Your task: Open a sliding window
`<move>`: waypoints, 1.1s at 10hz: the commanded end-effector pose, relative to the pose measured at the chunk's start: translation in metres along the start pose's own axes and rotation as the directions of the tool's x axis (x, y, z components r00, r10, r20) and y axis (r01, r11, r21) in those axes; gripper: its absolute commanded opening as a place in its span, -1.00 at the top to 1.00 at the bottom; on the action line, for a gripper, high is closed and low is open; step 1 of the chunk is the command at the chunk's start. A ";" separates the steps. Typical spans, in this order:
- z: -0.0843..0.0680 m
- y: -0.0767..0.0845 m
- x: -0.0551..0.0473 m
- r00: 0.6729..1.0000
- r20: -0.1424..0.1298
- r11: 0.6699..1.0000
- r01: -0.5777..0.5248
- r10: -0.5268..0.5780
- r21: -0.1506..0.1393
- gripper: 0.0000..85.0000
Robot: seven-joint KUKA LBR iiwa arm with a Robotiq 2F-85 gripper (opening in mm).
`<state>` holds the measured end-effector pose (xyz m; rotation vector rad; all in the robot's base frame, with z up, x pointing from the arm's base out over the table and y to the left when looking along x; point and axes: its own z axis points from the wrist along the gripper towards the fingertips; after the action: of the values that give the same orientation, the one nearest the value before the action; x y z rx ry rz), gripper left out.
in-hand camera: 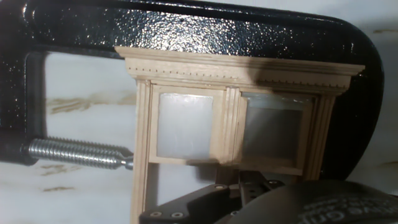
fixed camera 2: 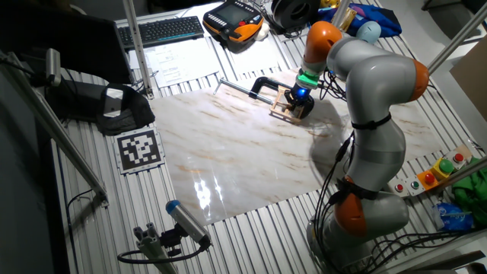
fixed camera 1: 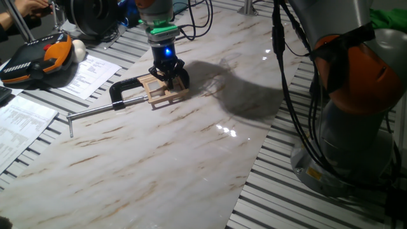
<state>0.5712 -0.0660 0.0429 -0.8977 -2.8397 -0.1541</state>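
Note:
The sliding window (fixed camera 1: 164, 91) is a small pale-wood frame with two square panes, lying on the marble board and held in a black C-clamp (fixed camera 1: 122, 89). My gripper (fixed camera 1: 169, 77) is down on its right end, with the fingers shut over the frame. In the other fixed view the gripper (fixed camera 2: 299, 102) sits on the window (fixed camera 2: 287, 108). In the hand view the window (in-hand camera: 186, 127) fills the middle, and its left pane looks brighter than the right. The gripper (in-hand camera: 249, 190) shows dark at the bottom edge, touching the lower rail. What the fingertips touch is hidden.
The clamp's steel bar (fixed camera 1: 95, 111) sticks out to the left over the board. The clamp's screw (in-hand camera: 81, 154) presses on the frame's left side. An orange teach pendant (fixed camera 1: 38, 57) and papers (fixed camera 1: 22, 121) lie at the left. The arm's base (fixed camera 1: 356, 114) stands at the right.

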 end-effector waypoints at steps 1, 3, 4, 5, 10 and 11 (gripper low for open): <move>0.000 0.000 -0.001 1.000 0.000 1.000 0.002 -0.002 0.001 1.00; -0.001 0.000 -0.003 1.000 0.002 1.000 0.006 -0.006 0.006 1.00; -0.001 0.000 -0.003 1.000 0.001 1.000 0.006 -0.006 0.009 1.00; -0.001 0.000 -0.003 1.000 0.000 1.000 0.006 -0.006 0.009 1.00; -0.003 -0.001 0.011 1.000 -0.014 1.000 -0.008 0.008 -0.008 1.00; -0.002 -0.002 0.013 1.000 -0.018 1.000 -0.010 0.010 -0.013 1.00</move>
<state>0.5600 -0.0606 0.0471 -0.9091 -2.8202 -0.1790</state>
